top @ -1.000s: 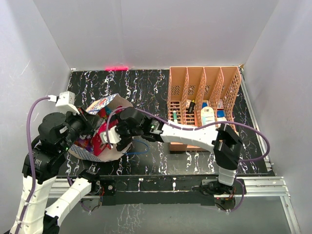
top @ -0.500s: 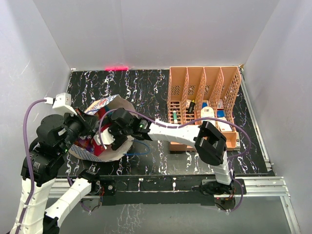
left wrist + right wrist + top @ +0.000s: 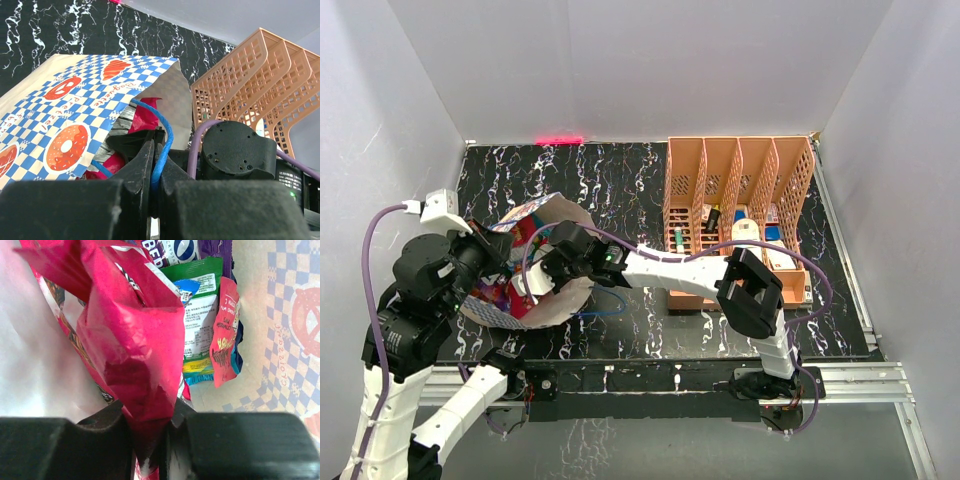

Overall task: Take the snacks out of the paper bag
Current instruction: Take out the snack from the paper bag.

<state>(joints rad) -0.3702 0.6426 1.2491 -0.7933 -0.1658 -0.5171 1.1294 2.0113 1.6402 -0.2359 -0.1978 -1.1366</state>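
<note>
The paper bag [image 3: 534,212] lies on its side at the left of the table, mouth facing right. Its checkered outside [image 3: 75,110] takes up the left part of the left wrist view. My left gripper [image 3: 154,146] is shut on the bag's blue cord handle [image 3: 164,125] and holds the mouth up. My right gripper [image 3: 536,279] reaches into the mouth. Inside, it [image 3: 150,415] is shut on the lower end of a crumpled red snack packet [image 3: 135,340]. Behind that packet lie a green packet [image 3: 200,315], a small pink one [image 3: 225,335] and a purple one [image 3: 215,247].
The peach slotted organizer [image 3: 740,180] with small bottles and boxes stands at the right, close behind my right forearm. The bag's second blue cord [image 3: 611,304] lies on the black marbled table [image 3: 620,180]. White walls close in the table on three sides.
My right gripper pushed further into the bag and closed from wide open onto the red packet. Its elbow swung left and nearer. The left gripper kept its hold on the cord.
</note>
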